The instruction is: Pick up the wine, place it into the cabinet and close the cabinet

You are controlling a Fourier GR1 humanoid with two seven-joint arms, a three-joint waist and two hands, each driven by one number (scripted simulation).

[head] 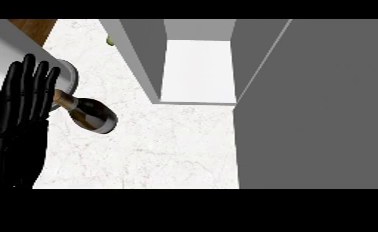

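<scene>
— Marble counter [148, 146], white with faint veins, fills the middle of the view. What lies at its edges?

— At the right a wide grey door [310, 106] covers the counter from top to bottom; it stands swung open. Beside it, up the middle, is the cabinet [140, 61], grey-walled, with a bare white shelf [198, 71] inside. The cabinet's front lip ends about halfway down the view.

— And the wine?

— The wine [90, 113] is at the left on the counter, dark glass, seen from above, its neck pointing up-left and its base nearer the middle. It sits well left of the cabinet, with open marble between the two.

— Is a hand on it?

— The left hand [26, 96] shows at the left edge, black, fingers straight and close together, pointing up the view. It lies just beside the bottle's neck — whether it touches I cannot tell. It does not curl round the bottle. No right hand shows.

— Anything else near there?

— A grey rounded object [68, 78] sits by the fingertips, partly hidden by the hand. A grey slab [22, 38] runs along the upper left, with a strip of wood [37, 28] behind it. A small greenish thing [109, 40] peeks out beside the cabinet's left wall, mostly hidden.

— Free room?

— Below the cabinet and right of the bottle, the marble lies open down to the view's lower edge.
</scene>
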